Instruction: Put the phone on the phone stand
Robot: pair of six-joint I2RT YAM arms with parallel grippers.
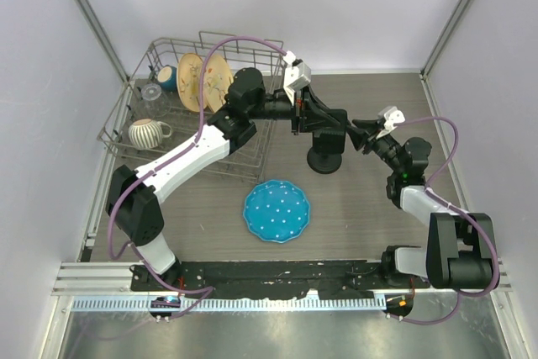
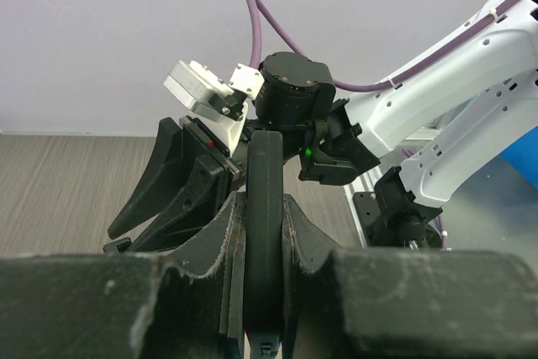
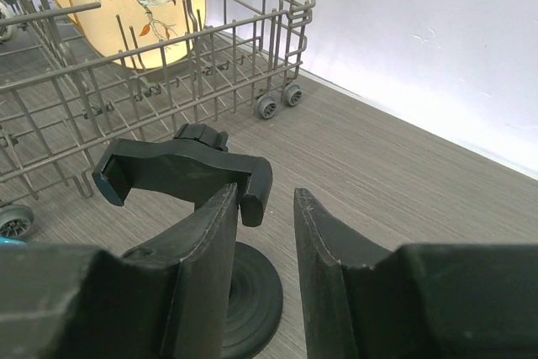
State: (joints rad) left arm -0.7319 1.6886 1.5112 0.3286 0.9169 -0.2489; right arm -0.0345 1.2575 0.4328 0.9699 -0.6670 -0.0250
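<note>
The left end effector [image 2: 263, 201] is clenched on the phone [image 2: 267, 166]. Its two fingers press the flat faces, and the phone stands on edge between them, seen edge-on from the left wrist. In the top view this end effector is to the right of the rack [image 1: 143, 145], over the top of the stand [image 1: 325, 160]. The phone is held off the counter [image 1: 361, 208] and close to the stand, not on it.

The right end effector [image 3: 265, 199] is released, with its fingers apart. It faces the stand's bracket from the right, and the stand's round base sits on the counter below. Whether a finger touches the stem cannot be told. A blue plate [image 1: 276, 210] lies on the counter nearer the arm bases, well apart from the stand.
</note>
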